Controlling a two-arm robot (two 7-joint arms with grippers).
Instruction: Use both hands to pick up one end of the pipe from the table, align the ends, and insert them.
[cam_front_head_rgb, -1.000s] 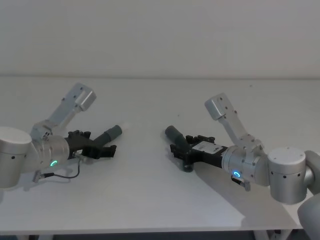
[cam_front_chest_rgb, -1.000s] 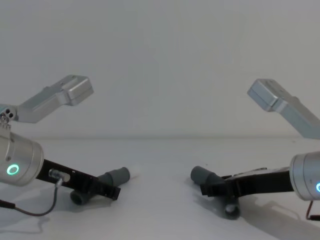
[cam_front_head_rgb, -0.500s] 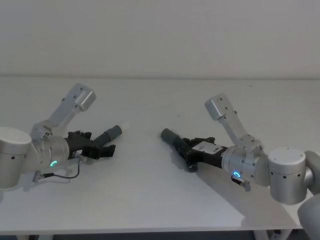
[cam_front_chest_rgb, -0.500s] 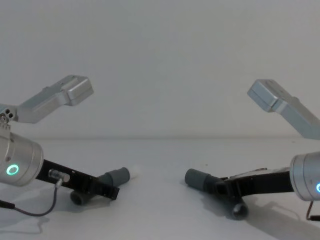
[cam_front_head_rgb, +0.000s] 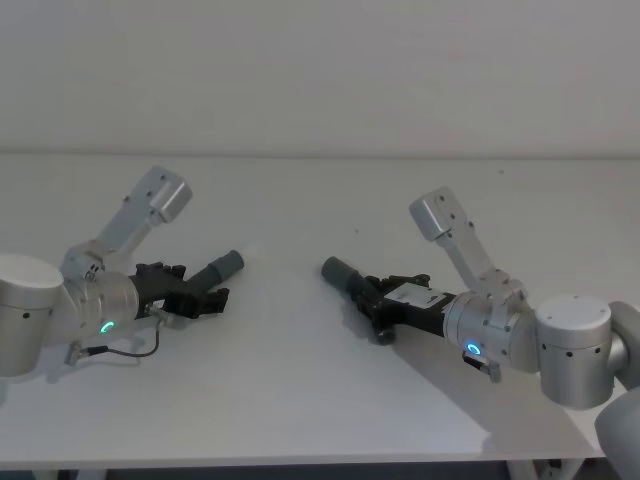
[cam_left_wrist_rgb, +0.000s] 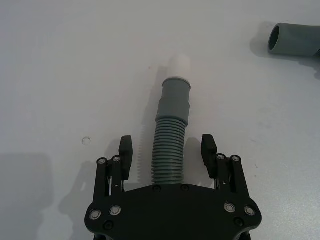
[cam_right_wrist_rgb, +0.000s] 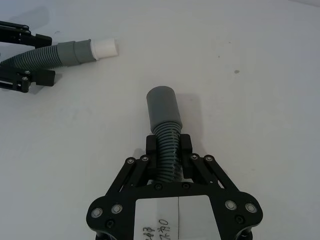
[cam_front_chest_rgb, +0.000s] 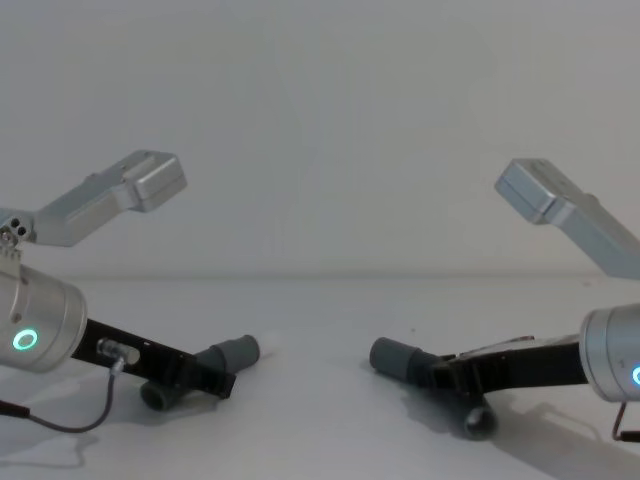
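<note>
Two dark-grey ribbed pieces of the pipe lie on the white table (cam_front_head_rgb: 300, 400). The left piece (cam_front_head_rgb: 216, 269) has a grey collar (cam_left_wrist_rgb: 175, 95) and a white plug tip (cam_left_wrist_rgb: 180, 64). My left gripper (cam_left_wrist_rgb: 167, 155) is open, its fingers (cam_left_wrist_rgb: 126, 155) standing on either side of that piece's ribbed part without touching it. The right piece (cam_front_head_rgb: 343, 274) points its open collar mouth (cam_right_wrist_rgb: 162, 106) toward the left piece. My right gripper (cam_right_wrist_rgb: 168, 145) is shut on its ribbed part just behind the collar. The two ends face each other across a gap, as the chest view shows: left plug tip, right collar (cam_front_chest_rgb: 395, 358).
Both silver arms rest low over the table, the left arm (cam_front_head_rgb: 60, 300) with a loose black cable (cam_front_head_rgb: 125, 350) beside it, the right arm (cam_front_head_rgb: 520, 335) near the front right. A plain wall stands behind the table's far edge (cam_front_head_rgb: 320, 155).
The right gripper has closed on its piece, turning it on the table so that it points farther left. The left gripper has barely moved.
</note>
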